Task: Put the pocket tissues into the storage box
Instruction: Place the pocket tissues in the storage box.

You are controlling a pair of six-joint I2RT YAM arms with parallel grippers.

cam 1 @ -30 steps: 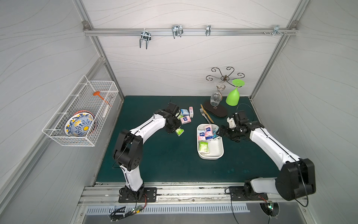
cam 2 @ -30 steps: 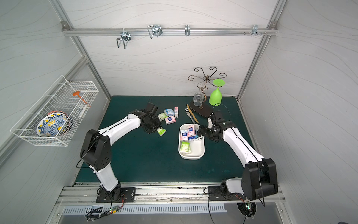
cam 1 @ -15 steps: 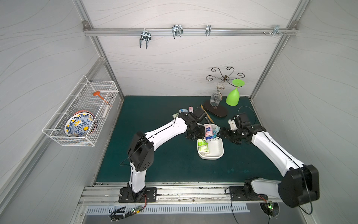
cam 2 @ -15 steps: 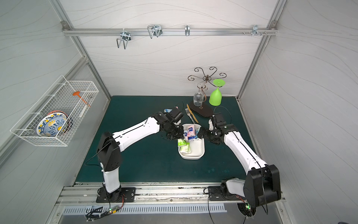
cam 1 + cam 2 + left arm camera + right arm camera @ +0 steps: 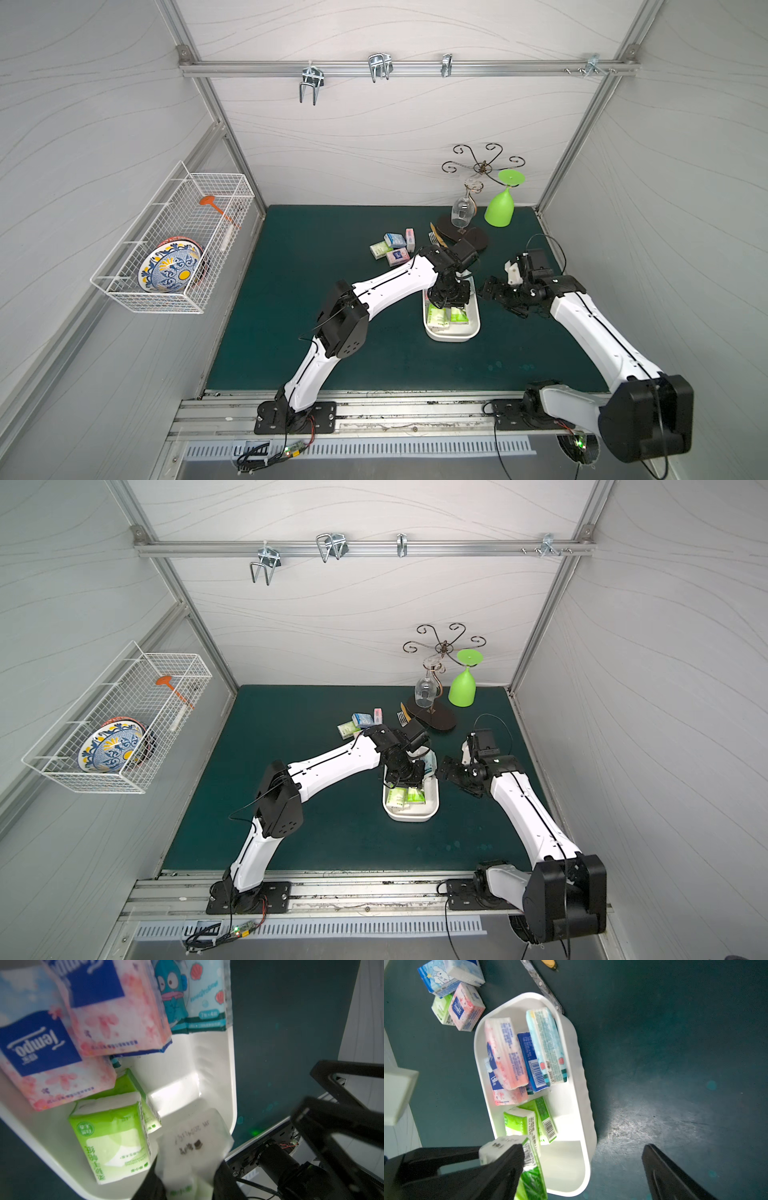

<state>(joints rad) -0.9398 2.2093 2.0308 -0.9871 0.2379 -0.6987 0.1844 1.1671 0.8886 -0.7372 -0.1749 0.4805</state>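
Green pack, apparently clamped in left hand.

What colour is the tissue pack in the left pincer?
Light green pack, white end; clearest in right wrist view.

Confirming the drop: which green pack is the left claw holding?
The green pack clamped over the storage box's bare end; two others lie inside, a fourth sits on the mat.

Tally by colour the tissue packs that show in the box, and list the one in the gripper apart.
Pink packs: 2
Green packs: 2
Dark blue pack: 1
Teal pack: 1
Total showing in the box: 6
Left gripper, held green pack: 1
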